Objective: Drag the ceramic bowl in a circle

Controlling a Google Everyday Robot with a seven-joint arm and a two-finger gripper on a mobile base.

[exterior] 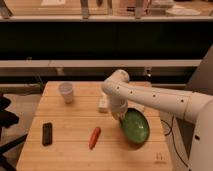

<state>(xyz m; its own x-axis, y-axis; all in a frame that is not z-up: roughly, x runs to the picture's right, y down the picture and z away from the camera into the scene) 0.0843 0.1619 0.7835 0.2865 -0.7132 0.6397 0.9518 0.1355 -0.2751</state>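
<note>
The ceramic bowl (136, 127) is wide, shallow and glossy green, and sits on the right part of the wooden table (70, 150). My white arm reaches in from the right and bends down at the bowl's upper left rim. My gripper (120, 115) is at that rim, and the wrist hides its fingers.
A small white cup (66, 92) stands at the table's back left. A black rectangular object (47, 134) lies at the front left. An orange-red carrot-like object (94, 137) lies left of the bowl. A small white item (103, 104) lies behind my wrist.
</note>
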